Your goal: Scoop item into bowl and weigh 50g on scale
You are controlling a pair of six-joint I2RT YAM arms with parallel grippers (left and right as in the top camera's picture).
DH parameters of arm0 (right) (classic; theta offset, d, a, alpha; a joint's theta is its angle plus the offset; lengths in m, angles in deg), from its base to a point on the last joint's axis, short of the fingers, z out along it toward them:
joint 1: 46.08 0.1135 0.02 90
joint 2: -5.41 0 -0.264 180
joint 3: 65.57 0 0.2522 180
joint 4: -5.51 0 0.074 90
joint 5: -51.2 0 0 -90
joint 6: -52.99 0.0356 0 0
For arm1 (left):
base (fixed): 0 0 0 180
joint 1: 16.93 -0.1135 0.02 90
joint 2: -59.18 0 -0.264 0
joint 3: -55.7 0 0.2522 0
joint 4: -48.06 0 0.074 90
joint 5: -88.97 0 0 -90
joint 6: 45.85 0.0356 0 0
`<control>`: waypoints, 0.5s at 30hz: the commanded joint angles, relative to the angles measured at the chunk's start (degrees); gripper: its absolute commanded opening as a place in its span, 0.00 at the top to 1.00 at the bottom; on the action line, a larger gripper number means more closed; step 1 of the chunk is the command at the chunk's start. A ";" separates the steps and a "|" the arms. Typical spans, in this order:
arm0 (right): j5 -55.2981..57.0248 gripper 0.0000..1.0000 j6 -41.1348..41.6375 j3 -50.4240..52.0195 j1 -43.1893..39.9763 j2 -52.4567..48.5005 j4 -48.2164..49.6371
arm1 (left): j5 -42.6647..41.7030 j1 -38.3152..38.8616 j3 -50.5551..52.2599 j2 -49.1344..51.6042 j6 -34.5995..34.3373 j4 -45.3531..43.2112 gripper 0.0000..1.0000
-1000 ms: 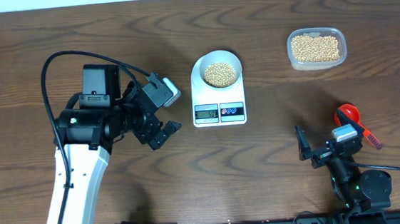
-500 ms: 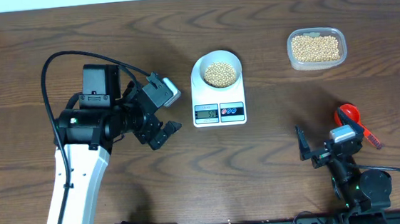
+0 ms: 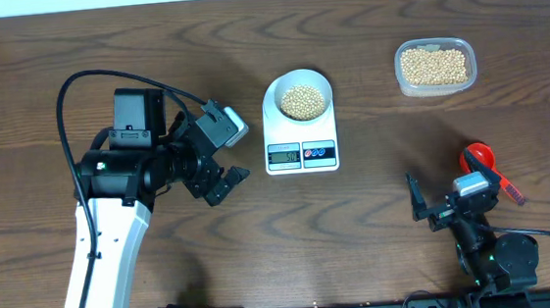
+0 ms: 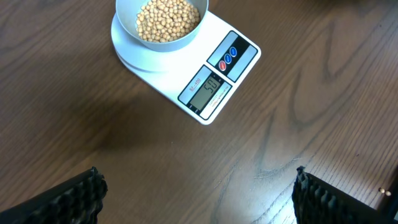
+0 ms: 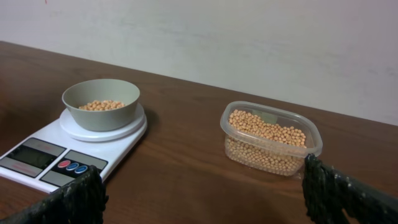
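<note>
The pale bowl (image 5: 102, 117) holds soybeans (image 3: 302, 101) and sits on the white kitchen scale (image 3: 303, 167) near the centre of the tabletop (image 3: 378, 215) — display (image 4: 205, 89) at its 6 o'clock edge. At the scale's 9 o'clock the left fingers (image 4: 74, 200) are spread wide, empty. At its 4 o'clock the right fingers (image 5: 348, 198) are likewise spread, holding nothing — a red scoop (image 3: 477, 156) lies just beside that arm. A clear tub (image 3: 399, 75) of soybeans stands at 2 o'clock.

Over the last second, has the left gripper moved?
No. The left gripper sits exactly where it was, open, just left of the scale.
</note>
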 commanded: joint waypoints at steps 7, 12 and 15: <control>1.14 0.01 0.20 0.11 0.44 0.44 -0.35 | 0.13 -0.31 -0.90 -0.79 -0.26 0.15 0.02; 2.40 0.01 0.17 0.11 0.44 0.44 -0.50 | 0.13 -0.31 -0.90 -0.79 -0.26 0.15 0.02; 4.76 0.01 0.00 0.09 0.44 0.44 -0.79 | 0.13 -0.31 -0.90 -0.79 -0.28 0.15 0.02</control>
